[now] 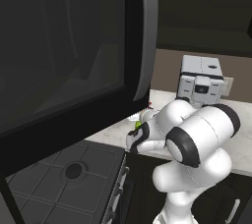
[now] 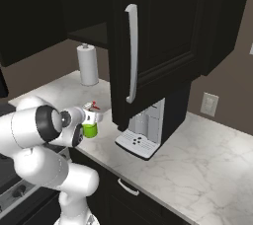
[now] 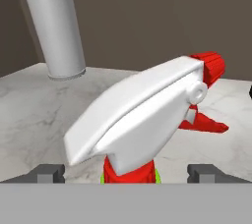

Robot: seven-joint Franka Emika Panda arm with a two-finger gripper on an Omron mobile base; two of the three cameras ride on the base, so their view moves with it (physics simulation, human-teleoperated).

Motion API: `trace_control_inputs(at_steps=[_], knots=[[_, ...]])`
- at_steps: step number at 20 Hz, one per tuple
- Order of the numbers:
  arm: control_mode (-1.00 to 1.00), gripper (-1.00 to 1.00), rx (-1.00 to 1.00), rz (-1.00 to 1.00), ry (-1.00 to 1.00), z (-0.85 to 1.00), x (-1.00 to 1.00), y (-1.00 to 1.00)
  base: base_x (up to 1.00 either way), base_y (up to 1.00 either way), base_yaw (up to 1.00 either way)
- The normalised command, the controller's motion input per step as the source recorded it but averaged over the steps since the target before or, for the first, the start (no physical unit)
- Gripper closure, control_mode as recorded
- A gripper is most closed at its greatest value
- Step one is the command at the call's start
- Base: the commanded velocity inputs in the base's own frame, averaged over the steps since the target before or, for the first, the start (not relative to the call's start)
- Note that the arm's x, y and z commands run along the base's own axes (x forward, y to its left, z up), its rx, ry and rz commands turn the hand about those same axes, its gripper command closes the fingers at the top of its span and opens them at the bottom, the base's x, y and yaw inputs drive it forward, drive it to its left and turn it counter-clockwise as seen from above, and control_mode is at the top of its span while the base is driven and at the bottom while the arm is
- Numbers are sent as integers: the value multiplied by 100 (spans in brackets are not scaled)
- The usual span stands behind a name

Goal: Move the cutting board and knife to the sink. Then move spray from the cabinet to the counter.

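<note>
Now, end effector (image 3: 126, 171): you see its two dark tips spread wide, one on each side of the bottle's neck, neither one touching it; nothing is held
Spray (image 2: 90, 123): it stands upright on the bench (image 2: 197, 160), close to the front edge, with the end effector right around it; the green body sits low, and the white trigger head with its red nozzle tops it
Spray head (image 3: 142, 115): in the hand view it looms just ahead of the tips, with the red collar and a sliver of green below it
Handling: judge it light and rigid, a smooth plastic shell that could slip or tip if you nudge it; the trigger head is awkward and top-heavy
Where to grip: if you must take it again, close on the narrow neck or the round body under the head, not on the trigger
Stage: the bottle looks set down on the bench, so your last step appears close to done; lift away straight so you do not knock it over
Paper towel roll (image 2: 88, 66): upright near the wall, well behind the bottle
Coffee machine (image 2: 143, 132): farther along the bench under the open cabinet door (image 2: 148, 36)
Stove (image 1: 64, 179): beside the bench, under the microwave (image 1: 69, 51)
</note>
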Motion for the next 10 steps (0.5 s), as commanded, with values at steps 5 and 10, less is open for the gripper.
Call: trace_control_inputs(at_steps=[5, 10], knots=[[-100, -100, 0, -5, 0, -2, -15, -2, 0, 0, 0], [-100, -100, 0, -5, 0, -6, -17, -4, 0, 0, 0]])
